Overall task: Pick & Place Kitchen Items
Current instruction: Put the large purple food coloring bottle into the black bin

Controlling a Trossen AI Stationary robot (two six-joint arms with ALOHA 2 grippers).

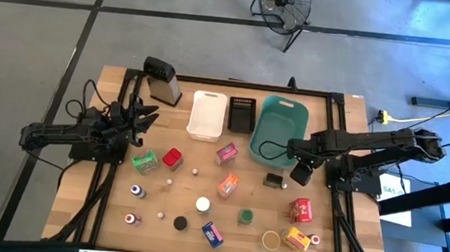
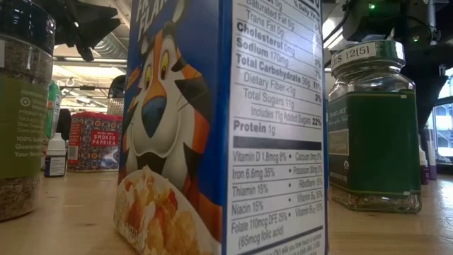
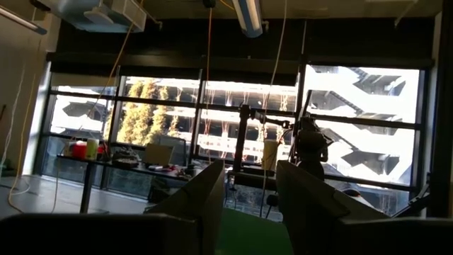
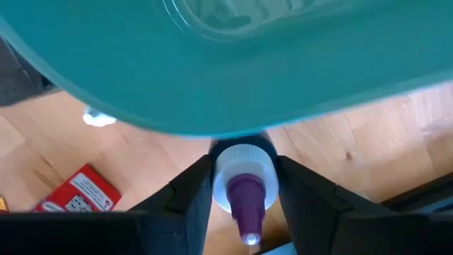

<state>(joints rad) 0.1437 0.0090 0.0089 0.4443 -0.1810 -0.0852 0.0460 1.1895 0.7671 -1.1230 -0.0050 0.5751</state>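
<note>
The right gripper [image 4: 241,191] pinches a small bottle [image 4: 243,185] by its white cap, one dark finger on each side, with the purple nozzle pointing toward the camera. In the high view this gripper [image 1: 300,171] hangs just off the near edge of the teal basket [image 1: 279,125], over the counter [image 1: 203,182] and beside a small dark jar [image 1: 273,180].

Procedure for the step in hand, judged to be transfer into the basket:
- Keep the pinch firm; the cap is round and smooth and could roll between the fingers.
- Raise the bottle enough for its body to clear the basket rim [image 4: 212,106], which sits directly ahead and very close.
- Travel over the rim to the basket's open middle before releasing.
- Release low, so the bottle does not bounce out.

The bottle shows a ribbed white cap and a tapered purple tip; its body is hidden behind the cap. A red box [image 4: 74,193] lies on the counter nearby.

The left gripper [image 1: 136,120] waits at the left side of the counter, its fingers [image 3: 205,195] held apart on nothing. Other groceries remain scattered across the counter, including a cereal box [image 2: 226,127] and a green-labelled spice jar [image 2: 374,120].
</note>
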